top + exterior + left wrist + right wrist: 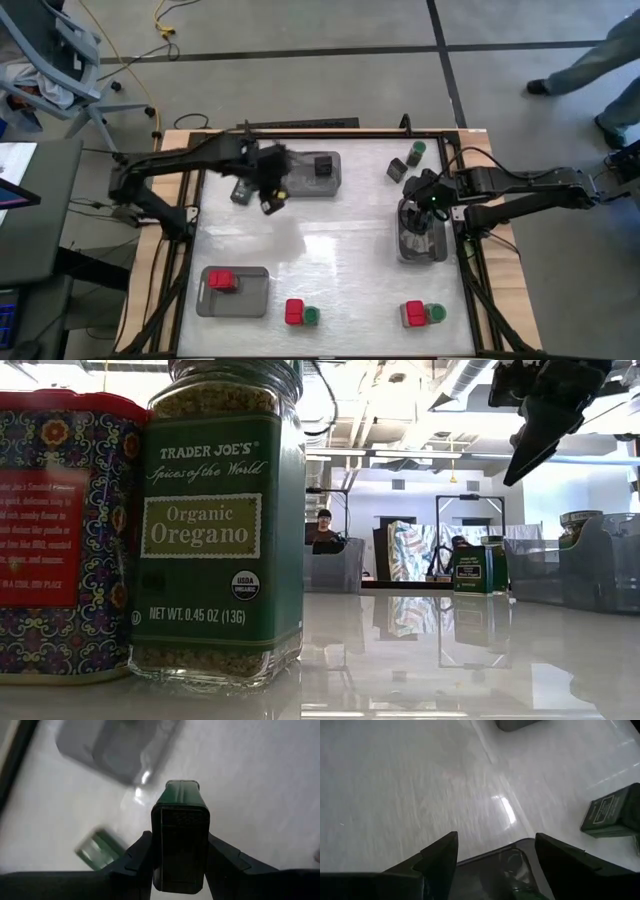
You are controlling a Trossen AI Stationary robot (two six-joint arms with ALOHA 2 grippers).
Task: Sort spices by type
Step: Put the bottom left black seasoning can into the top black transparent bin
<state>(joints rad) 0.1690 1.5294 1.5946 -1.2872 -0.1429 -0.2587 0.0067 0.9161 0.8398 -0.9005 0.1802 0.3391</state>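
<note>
Left wrist view: my left gripper point(180, 865) is pinching a black tin point(180, 840) by its flat sides, lifted above the table point(260, 780) near a tray point(90, 745). Rigid, light, probably slick; the side grip looks soundest. My right gripper point(495, 855) is hanging spread.
</note>
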